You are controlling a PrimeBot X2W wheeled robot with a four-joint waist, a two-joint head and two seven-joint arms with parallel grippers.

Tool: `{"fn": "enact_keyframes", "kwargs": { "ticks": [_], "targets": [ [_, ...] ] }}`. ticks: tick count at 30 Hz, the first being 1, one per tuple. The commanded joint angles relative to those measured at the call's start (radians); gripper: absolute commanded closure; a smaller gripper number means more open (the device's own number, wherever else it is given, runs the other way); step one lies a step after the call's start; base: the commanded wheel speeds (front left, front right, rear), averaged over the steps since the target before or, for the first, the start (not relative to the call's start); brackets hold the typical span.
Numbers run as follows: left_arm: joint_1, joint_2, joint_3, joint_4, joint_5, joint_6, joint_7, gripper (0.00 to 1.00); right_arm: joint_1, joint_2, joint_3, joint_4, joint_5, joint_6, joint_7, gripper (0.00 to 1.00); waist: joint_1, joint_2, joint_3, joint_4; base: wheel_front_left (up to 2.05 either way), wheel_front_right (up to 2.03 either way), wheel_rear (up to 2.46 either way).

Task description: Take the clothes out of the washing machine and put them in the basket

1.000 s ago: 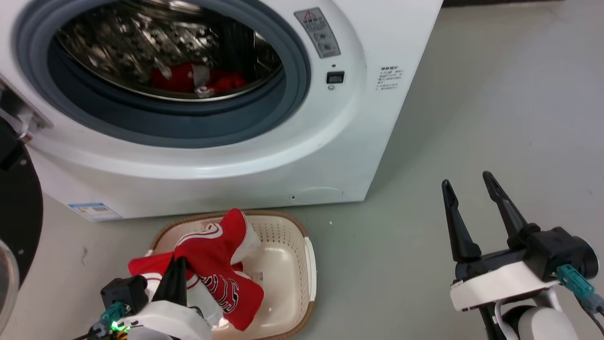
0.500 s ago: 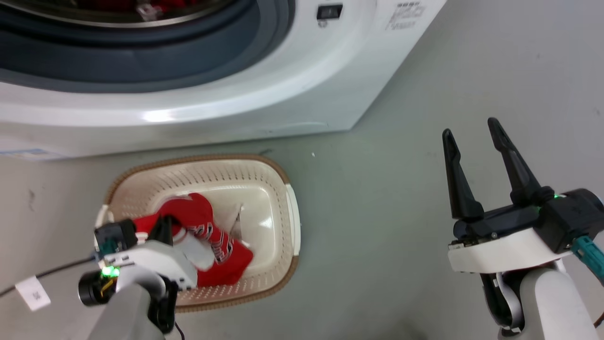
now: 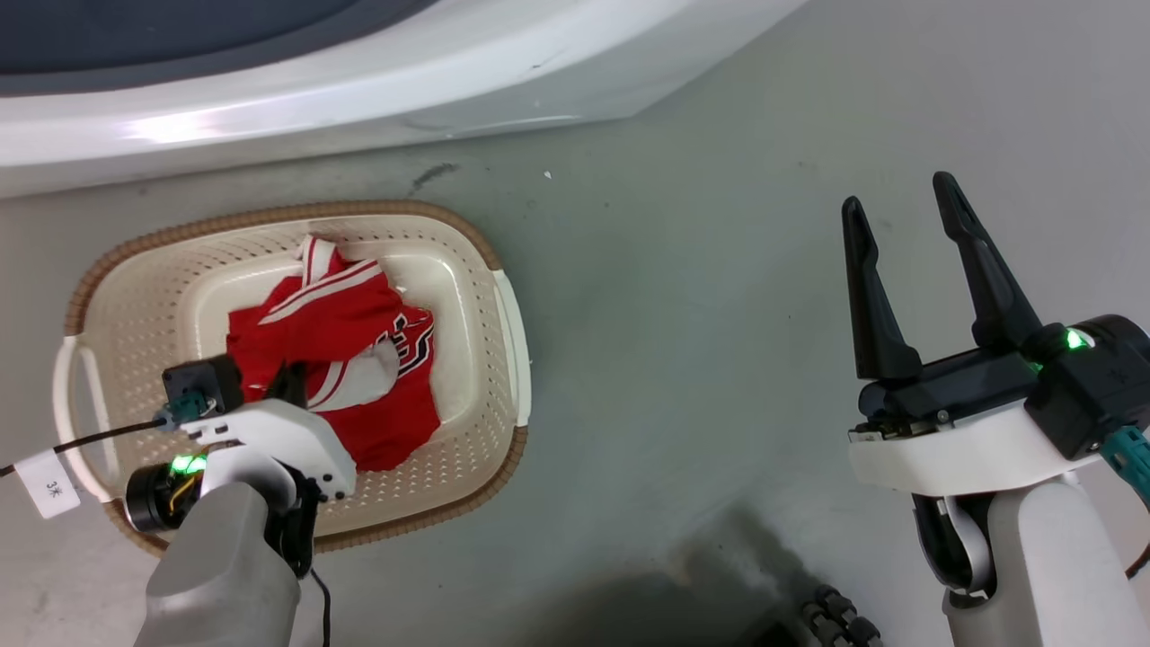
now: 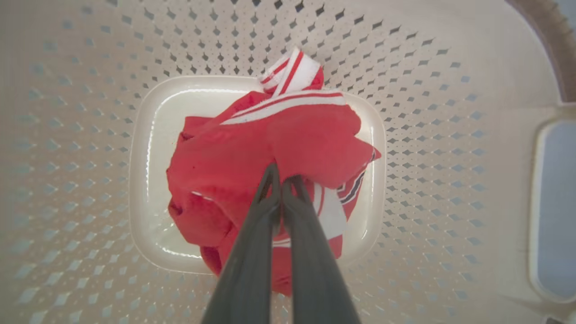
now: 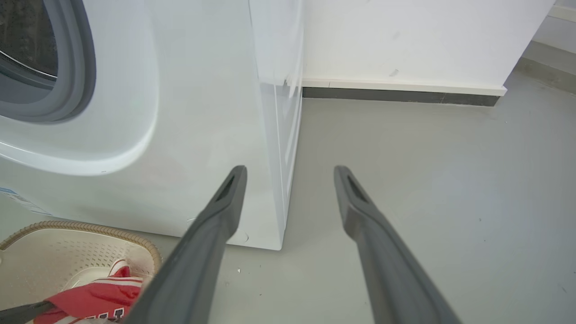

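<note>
Grey floor [image 3: 701,296], scuffed, lies below the white washer [image 3: 404,72] along the top edge; lower left, the basket [image 3: 512,323] holds the red jersey [image 3: 332,314], clamped by the left gripper [image 4: 282,176]; right gripper [image 3: 897,191] gapes empty

**Red jersey [image 3: 328,314] down in basket [image 3: 508,332]**

Fingers of the left gripper [image 3: 287,376], pressed together, dip into the jersey lying in the basket. Beyond them stands the washer [image 3: 359,81]. Fingers of the right gripper [image 3: 897,193] are spread above the floor [image 3: 683,314], well apart from the basket.
</note>
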Motion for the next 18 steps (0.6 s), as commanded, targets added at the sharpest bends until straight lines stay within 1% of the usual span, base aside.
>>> {"fn": "enact_keyframes", "kwargs": {
  "ticks": [1,6,7,8,9,10,14,18],
  "targets": [
    [-0.020,0.004,0.003,0.036,0.009,-0.007,-0.002,1.00,-0.026,0.002,0.004,-0.001,0.006,-0.001,-0.009,0.00,-0.0002,0.0000,0.029,-0.018,0.00,0.00,0.00],
    [-0.028,0.004,0.004,0.082,0.021,-0.007,-0.002,1.00,-0.028,0.002,0.001,0.003,0.006,-0.001,-0.016,0.00,-0.0002,0.0000,0.046,-0.019,0.00,0.00,0.00],
    [-0.032,0.004,0.006,0.090,0.020,-0.005,-0.002,0.96,-0.031,0.002,0.000,0.005,0.006,-0.001,-0.017,0.00,-0.0002,0.0000,0.049,-0.019,0.00,0.00,0.00],
    [-0.036,0.001,0.009,0.097,0.020,-0.006,-0.002,0.76,-0.034,0.002,-0.001,0.007,0.005,-0.001,-0.017,0.00,-0.0002,0.0000,0.050,-0.017,0.00,0.00,0.00],
    [-0.042,-0.001,0.011,0.100,0.021,-0.007,-0.002,0.33,-0.036,0.002,-0.002,0.010,0.004,-0.001,-0.018,0.00,-0.0002,0.0000,0.050,-0.015,0.00,0.00,0.00],
    [-0.043,-0.002,0.012,0.105,0.024,-0.008,-0.002,0.00,-0.037,0.002,-0.001,0.014,0.003,-0.001,-0.019,0.00,-0.0002,0.0000,0.046,-0.013,0.00,0.00,0.00],
    [-0.016,-0.013,0.018,0.113,0.029,-0.011,-0.002,0.00,-0.036,0.002,0.002,0.033,-0.003,-0.001,-0.021,0.00,-0.0002,0.0000,-0.002,0.001,0.00,0.00,0.00],
    [0.023,-0.024,0.023,0.094,0.038,-0.019,-0.002,0.00,-0.020,0.002,0.008,0.059,-0.007,-0.001,-0.024,0.00,-0.0002,0.0000,-0.093,0.019,0.00,0.00,0.00]
  ]
}}
